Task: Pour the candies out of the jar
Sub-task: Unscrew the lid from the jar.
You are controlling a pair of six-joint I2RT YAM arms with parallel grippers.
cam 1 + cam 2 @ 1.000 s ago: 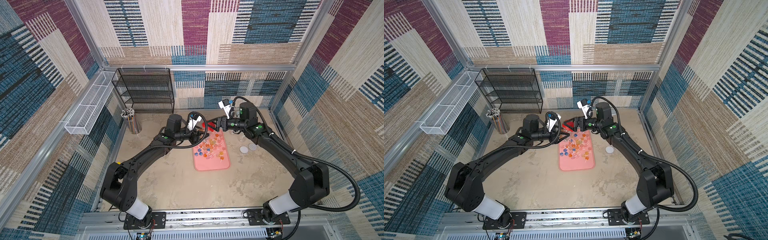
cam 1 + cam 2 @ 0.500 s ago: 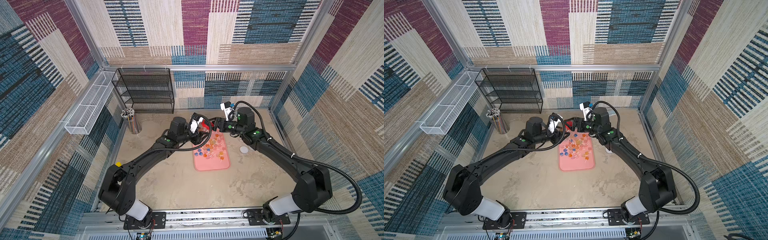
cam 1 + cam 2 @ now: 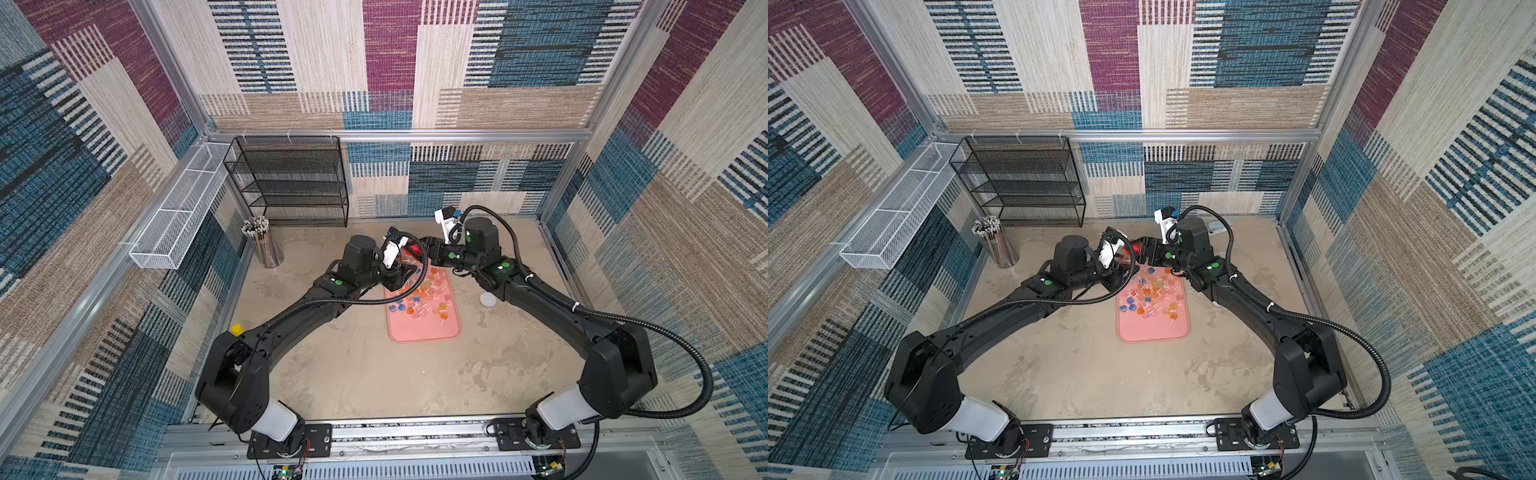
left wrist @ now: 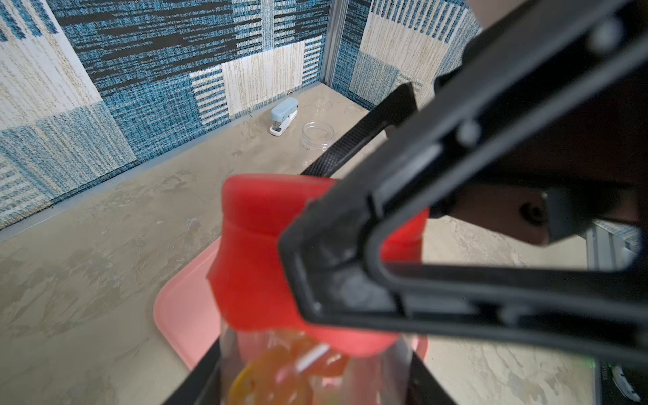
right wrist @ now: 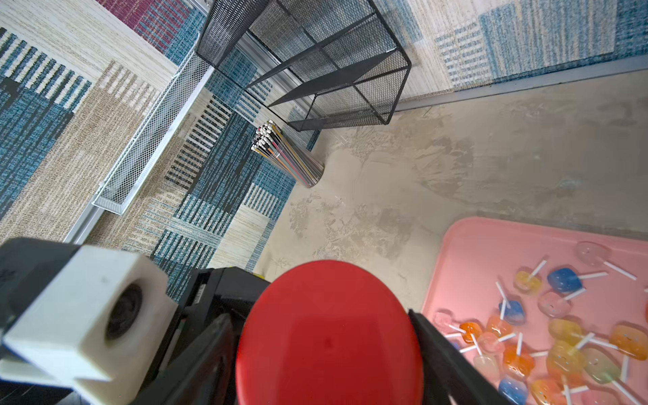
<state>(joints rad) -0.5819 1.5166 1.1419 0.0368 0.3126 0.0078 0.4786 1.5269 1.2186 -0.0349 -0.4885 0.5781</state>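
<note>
The jar (image 4: 380, 380), candies (image 4: 280, 371) inside, hangs capped by its red lid (image 5: 326, 336) above the pink tray's (image 3: 424, 332) far edge, pinched by the left gripper (image 4: 312, 382), while the right gripper (image 5: 319, 315) straddles the lid, contact unclear, so uncapping seems in hand, next needing a firm clamp and twist.

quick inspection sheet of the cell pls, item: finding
surface: beige table, mottled
job's things: candies spread on pink tray; more inside the clear jar, red lid on top
clutter: stapler, clear dish, pencil cup
tools: left tool shut on the clear jar; right tool astride the red lid, contact unclear
cables: black hoses arc off both arms
surroundings: black mesh shelf, white wire basket, patterned walls
</note>
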